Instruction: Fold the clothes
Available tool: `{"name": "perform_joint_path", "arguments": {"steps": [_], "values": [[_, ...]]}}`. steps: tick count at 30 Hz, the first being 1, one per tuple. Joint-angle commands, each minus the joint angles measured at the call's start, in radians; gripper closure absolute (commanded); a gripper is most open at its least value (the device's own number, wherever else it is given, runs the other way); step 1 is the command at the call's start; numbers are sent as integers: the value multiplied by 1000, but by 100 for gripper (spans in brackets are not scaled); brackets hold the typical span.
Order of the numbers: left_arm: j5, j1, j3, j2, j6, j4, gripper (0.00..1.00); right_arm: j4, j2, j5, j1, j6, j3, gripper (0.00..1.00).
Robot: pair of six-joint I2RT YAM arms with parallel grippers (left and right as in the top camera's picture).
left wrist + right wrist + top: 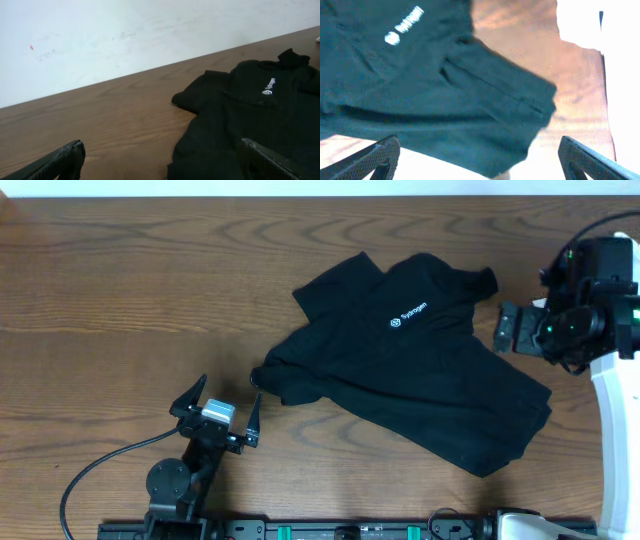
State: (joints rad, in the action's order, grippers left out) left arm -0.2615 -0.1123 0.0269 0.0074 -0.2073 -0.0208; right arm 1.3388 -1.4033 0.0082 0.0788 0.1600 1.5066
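The clothes are a white cloth at the right and one black T-shirt (400, 370), lying crumpled and slanted on the wooden table (120, 290), right of centre. Its white chest logo (408, 317) faces up. My left gripper (230, 387) stands open just left of the shirt's lower-left corner, apart from the cloth. In the left wrist view the T-shirt (250, 115) fills the right side, between and beyond the open left gripper (162, 165). My right gripper (500, 328) hangs open at the shirt's right edge, near a sleeve. Its wrist view looks down on the T-shirt (445, 85) with the right gripper (480, 162) holding nothing.
The right arm's white forearm reaches over the table's right edge. A black cable (90, 470) loops at the front left beside the left arm's base. A mounting rail (350, 530) runs along the front edge. A pale wall (125, 35) rises behind the table.
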Motion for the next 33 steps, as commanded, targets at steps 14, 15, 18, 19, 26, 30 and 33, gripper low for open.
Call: {"name": "perform_joint_path", "arguments": {"steps": [14, 15, 18, 19, 26, 30, 33], "values": [[1, 2, -23, -3, -6, -24, 2, -331, 5, -28, 43, 40, -465, 1], [1, 2, -23, -3, -6, -24, 2, -353, 5, -28, 43, 42, -480, 1], [1, 2, -23, -3, -6, -24, 2, -402, 4, -21, 48, 42, -516, 1], [1, 2, -23, -3, -6, -24, 2, -412, 4, -14, 52, 42, -522, 1], [1, 2, -23, -3, -6, -24, 2, -463, 5, -47, 129, 57, -525, 1], [1, 2, -23, -3, -6, -24, 2, -496, 5, -68, 178, 56, -525, 1], [1, 2, -23, -3, -6, -24, 2, -500, 5, -64, 203, 56, -525, 1]]}}
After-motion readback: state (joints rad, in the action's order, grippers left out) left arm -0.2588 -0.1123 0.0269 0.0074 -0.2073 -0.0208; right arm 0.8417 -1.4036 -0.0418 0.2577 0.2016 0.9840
